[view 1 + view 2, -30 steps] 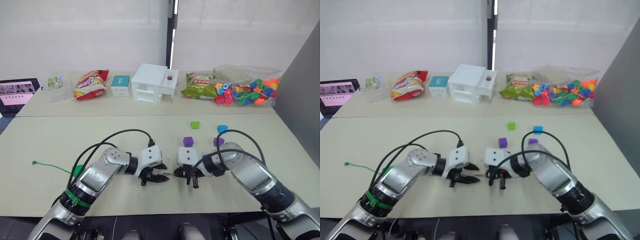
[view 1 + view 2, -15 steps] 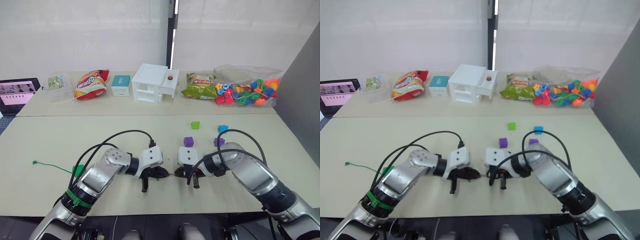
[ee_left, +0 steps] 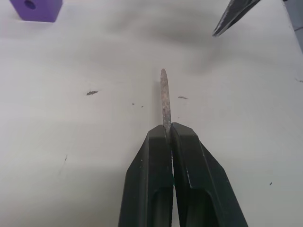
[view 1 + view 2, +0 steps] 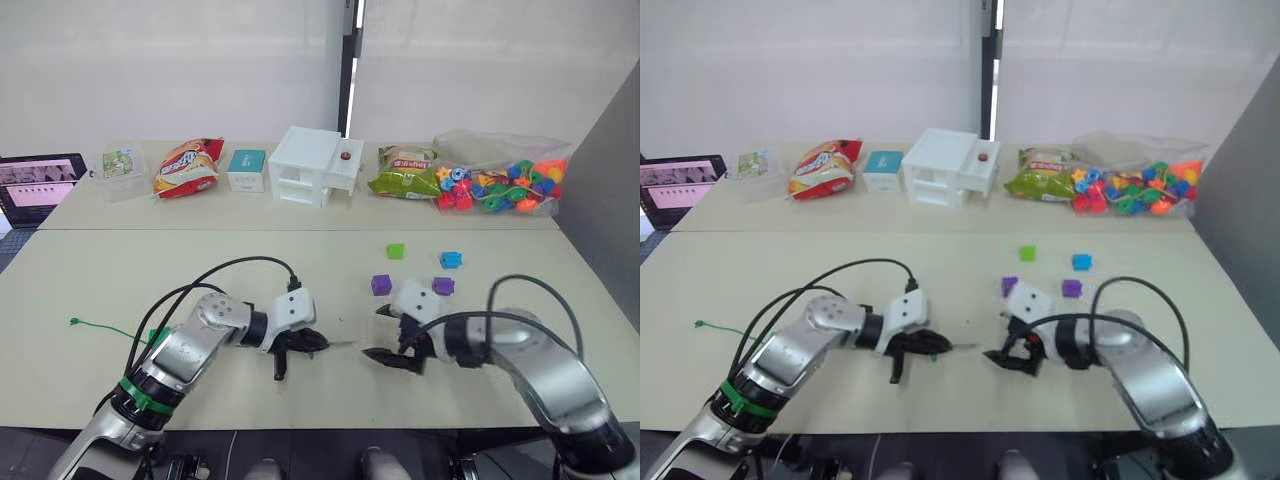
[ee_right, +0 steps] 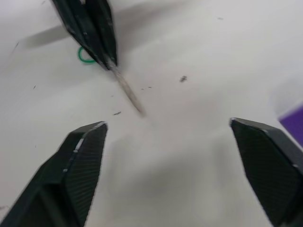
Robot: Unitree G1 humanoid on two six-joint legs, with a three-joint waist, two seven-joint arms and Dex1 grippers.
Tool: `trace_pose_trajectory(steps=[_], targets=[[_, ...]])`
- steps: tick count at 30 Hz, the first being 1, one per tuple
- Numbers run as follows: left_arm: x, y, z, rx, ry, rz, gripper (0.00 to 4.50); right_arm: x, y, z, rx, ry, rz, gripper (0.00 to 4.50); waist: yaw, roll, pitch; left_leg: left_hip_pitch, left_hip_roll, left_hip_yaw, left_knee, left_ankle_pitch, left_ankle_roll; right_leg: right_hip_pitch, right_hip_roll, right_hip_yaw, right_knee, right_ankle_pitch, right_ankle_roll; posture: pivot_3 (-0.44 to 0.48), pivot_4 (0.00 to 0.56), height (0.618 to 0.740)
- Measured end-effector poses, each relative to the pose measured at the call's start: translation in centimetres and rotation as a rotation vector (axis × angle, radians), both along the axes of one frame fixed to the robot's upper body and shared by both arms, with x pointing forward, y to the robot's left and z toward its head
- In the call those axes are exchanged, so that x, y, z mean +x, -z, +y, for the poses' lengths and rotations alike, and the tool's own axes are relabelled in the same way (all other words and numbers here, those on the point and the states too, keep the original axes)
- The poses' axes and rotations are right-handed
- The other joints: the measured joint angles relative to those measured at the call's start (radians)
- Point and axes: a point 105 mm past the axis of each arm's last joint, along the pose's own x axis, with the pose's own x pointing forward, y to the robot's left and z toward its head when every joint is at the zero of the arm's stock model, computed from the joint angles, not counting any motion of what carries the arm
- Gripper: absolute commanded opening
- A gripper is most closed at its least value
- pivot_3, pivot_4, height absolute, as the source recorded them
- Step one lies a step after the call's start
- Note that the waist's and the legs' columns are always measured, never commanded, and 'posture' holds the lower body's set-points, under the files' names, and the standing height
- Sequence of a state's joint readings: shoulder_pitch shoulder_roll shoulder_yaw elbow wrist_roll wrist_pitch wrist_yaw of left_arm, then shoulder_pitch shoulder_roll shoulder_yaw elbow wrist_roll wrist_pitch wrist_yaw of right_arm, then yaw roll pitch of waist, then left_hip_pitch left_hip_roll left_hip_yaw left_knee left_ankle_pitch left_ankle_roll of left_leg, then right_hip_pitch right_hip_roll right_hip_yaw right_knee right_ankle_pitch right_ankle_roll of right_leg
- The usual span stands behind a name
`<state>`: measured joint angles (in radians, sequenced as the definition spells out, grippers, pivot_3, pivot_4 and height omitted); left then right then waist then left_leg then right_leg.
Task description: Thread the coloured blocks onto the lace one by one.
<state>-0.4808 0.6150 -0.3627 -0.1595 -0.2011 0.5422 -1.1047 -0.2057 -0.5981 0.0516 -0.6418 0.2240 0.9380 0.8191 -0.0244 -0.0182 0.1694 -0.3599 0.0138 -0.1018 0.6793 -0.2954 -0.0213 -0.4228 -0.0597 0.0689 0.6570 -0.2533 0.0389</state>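
My left gripper (image 4: 312, 343) is shut on the lace's stiff dark tip (image 3: 164, 94), which sticks out past the fingers just above the table. The green lace (image 4: 100, 328) trails left behind my left arm to its knotted tail (image 4: 72, 322). My right gripper (image 4: 384, 337) stands open a short way right of the tip, holding nothing. Two purple blocks (image 4: 381, 285) (image 4: 443, 286) lie just beyond it. A light green block (image 4: 396, 251) and a blue block (image 4: 451, 260) lie further back. A small green piece (image 4: 157, 337) sits by my left forearm.
Along the back table stand an open laptop, snack bags (image 4: 186, 166), a small teal box (image 4: 246, 168), a white drawer box (image 4: 315, 167), a green bag (image 4: 405, 184) and a clear bag of mixed beads (image 4: 500, 186). A grey wall (image 4: 610, 180) rises on the right.
My right gripper has opened and drawn back to the right, away from the lace tip. My left gripper closed on the tip a second ago and stays shut on it.
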Motion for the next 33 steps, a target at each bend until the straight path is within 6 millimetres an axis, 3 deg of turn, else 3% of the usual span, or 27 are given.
trace_pose_trajectory(steps=[4, 5, 9, 14, 19, 28, 33], targets=[[0.0, 0.1, 0.5, 0.000, -0.014, 0.006, 0.00, -0.5, -0.4, -0.2, 0.122, 0.155, -0.034, 4.48, -0.003, 0.000, 0.000, 0.001, 0.000, 0.001, 0.000, 0.000, 0.000, 0.001, 0.000, 0.001, 0.000, 0.000, 0.000, 0.000, 0.150, 0.740], [0.0, 0.0, 0.5, -0.004, -0.019, 0.007, 0.00, -0.4, -0.4, -0.7, 0.154, 0.241, -0.063, 4.48, -0.003, 0.000, 0.000, 0.002, 0.000, 0.000, 0.000, 0.000, 0.000, 0.001, 0.000, 0.000, 0.000, 0.000, 0.000, 0.000, 0.150, 0.740], [0.2, -0.2, 0.9, -0.014, -0.039, 0.007, 0.00, -0.4, 2.5, -2.9, 0.214, 0.629, -0.082, 4.48, 0.002, 0.000, -0.001, 0.001, 0.000, 0.001, -0.001, 0.000, -0.001, 0.000, 0.000, 0.001, 0.001, 0.000, 0.000, 0.000, 0.150, 0.740], [0.2, -0.2, 0.9, -0.019, -0.034, 0.008, 0.00, 0.8, 2.1, -5.4, 0.217, 0.942, -0.230, 4.48, -0.010, 0.000, -0.001, 0.003, 0.000, 0.002, -0.002, 0.001, -0.002, 0.000, 0.000, 0.001, 0.001, 0.000, 0.000, 0.000, 0.150, 0.740], [0.2, -0.3, 0.8, -0.023, -0.031, 0.008, 0.00, 2.9, 2.9, -6.5, 0.202, 1.053, -0.282, 4.48, -0.019, 0.000, -0.001, 0.003, 0.000, 0.003, -0.002, 0.001, -0.002, 0.001, 0.000, 0.002, 0.001, 0.000, 0.000, 0.000, 0.150, 0.740], [0.2, -0.3, 0.7, -0.028, -0.032, 0.008, 0.00, 8.8, 3.6, -7.7, 0.234, 1.090, -0.302, 4.48, -0.022, 0.001, -0.001, 0.004, 0.000, 0.002, -0.004, 0.001, -0.002, 0.000, 0.000, 0.002, 0.002, 0.000, 0.000, 0.000, 0.150, 0.740], [0.3, -0.4, 0.7, -0.028, -0.040, 0.003, 0.00, 9.7, 3.8, -8.3, 0.282, 1.115, -0.291, 3.01, -0.020, 0.001, -0.001, 0.003, 0.000, 0.002, -0.004, 0.001, -0.002, 0.000, 0.000, 0.002, 0.001, 0.000, 0.000, 0.000, 0.150, 0.740]])
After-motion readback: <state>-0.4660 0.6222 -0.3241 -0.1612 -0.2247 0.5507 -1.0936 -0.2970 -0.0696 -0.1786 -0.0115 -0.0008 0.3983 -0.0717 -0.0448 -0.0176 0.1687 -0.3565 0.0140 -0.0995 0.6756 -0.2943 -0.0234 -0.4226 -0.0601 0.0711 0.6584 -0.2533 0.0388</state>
